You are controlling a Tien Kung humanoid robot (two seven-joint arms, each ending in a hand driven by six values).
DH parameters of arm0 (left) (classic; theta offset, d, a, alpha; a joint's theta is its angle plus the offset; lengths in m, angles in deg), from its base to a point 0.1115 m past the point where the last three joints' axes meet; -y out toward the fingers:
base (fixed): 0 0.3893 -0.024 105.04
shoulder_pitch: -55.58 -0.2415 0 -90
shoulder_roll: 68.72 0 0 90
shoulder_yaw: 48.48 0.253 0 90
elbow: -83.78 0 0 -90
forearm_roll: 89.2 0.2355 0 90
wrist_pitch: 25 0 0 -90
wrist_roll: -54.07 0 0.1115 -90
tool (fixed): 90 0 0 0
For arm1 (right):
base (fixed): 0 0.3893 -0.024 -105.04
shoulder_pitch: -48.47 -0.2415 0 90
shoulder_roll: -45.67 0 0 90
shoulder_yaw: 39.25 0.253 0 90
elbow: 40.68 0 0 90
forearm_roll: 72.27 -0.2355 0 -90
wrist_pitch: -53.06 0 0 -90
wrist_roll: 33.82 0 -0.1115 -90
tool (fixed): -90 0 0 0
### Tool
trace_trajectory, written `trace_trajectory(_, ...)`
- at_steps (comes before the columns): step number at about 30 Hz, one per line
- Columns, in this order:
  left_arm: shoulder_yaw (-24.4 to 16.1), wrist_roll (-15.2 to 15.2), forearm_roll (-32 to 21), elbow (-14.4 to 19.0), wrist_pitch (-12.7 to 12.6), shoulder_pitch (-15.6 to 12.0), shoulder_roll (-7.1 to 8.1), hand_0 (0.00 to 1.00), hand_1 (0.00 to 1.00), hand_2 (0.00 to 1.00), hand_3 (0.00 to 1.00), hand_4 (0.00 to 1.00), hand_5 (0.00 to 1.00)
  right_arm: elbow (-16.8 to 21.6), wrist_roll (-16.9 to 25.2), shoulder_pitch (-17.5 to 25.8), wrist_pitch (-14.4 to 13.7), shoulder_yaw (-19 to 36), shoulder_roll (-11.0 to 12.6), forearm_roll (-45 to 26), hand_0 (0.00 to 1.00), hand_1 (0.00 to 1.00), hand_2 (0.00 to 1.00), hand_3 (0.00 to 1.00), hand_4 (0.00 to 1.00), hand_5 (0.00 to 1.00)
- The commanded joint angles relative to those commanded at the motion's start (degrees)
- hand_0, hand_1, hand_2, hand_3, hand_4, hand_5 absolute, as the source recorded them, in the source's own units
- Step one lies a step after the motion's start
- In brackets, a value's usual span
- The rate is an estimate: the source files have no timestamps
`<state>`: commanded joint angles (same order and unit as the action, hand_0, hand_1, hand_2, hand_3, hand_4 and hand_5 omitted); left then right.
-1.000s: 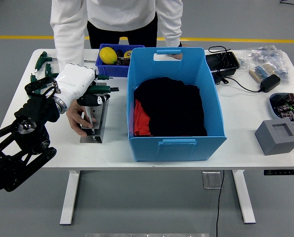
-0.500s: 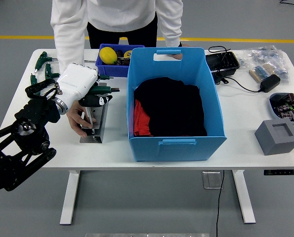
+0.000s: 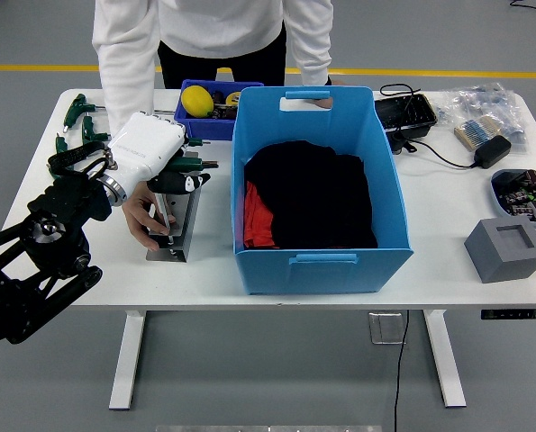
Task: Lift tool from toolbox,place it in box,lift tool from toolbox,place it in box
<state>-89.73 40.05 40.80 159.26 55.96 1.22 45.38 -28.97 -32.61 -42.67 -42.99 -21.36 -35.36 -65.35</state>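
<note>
My left hand [image 3: 164,166] is closed around a green-handled tool [image 3: 188,163] in the rack [image 3: 174,223]. The blue box [image 3: 322,261] is waiting at three o'clock; the tool's long axis is pointing that way.

Robotics lab or workshop floor. Shown by: grey sealed floor crossed by a yellow safety line [image 3: 430,73]; white height-adjustable table [image 3: 448,234] with control panel on its front edge; green-handled tools [image 3: 77,112] laid out at the far left; blue parts bin [image 3: 212,112]; bagged components [image 3: 484,108], power adapter [image 3: 490,151] and open electronics [image 3: 523,191] at right.
</note>
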Motion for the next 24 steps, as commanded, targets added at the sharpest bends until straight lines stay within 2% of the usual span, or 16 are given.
trace_trajectory(10,0.3,1.1,0.0,0.2,0.0,0.7,0.4,0.082,0.002,0.041,0.065,0.799,0.564,0.0,-0.1,0.0,0.0,-0.2,0.0,0.0,0.697,0.669,0.737,0.584,0.792,0.714)
trace_trajectory(24,0.7,2.1,0.0,0.3,0.3,1.1,0.78,0.072,0.002,0.039,0.062,0.782,0.566,0.0,-0.1,0.1,0.0,-0.3,0.0,-0.2,0.697,0.67,0.737,0.583,0.791,0.713)
